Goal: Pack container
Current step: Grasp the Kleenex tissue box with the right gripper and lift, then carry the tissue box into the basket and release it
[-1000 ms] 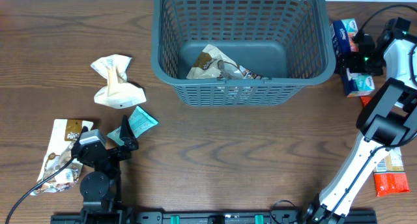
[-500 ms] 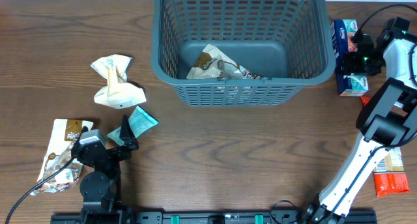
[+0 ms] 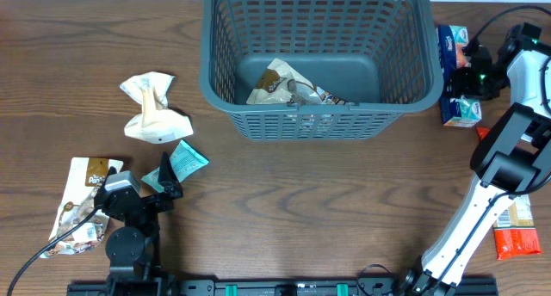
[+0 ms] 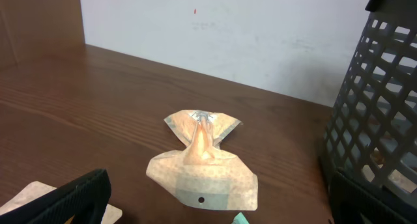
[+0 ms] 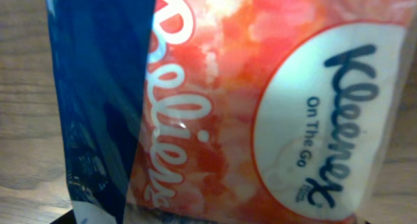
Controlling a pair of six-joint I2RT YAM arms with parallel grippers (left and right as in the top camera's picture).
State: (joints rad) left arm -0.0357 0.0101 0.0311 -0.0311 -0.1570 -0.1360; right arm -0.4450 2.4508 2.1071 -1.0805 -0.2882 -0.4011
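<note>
Right fingers (image 3: 470,75) clamp tissue pack (image 3: 458,113) (beside the container (image 3: 314,115)); left fingers (image 4: 71,196) spread wide.

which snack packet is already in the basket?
The brown-printed packet lying on the basket floor. The cream packet, teal packet and white packet all lie on the table outside it.

Packet (image 3: 288,88) in container (image 3: 314,120), tissue pack (image 3: 461,113) right
</note>
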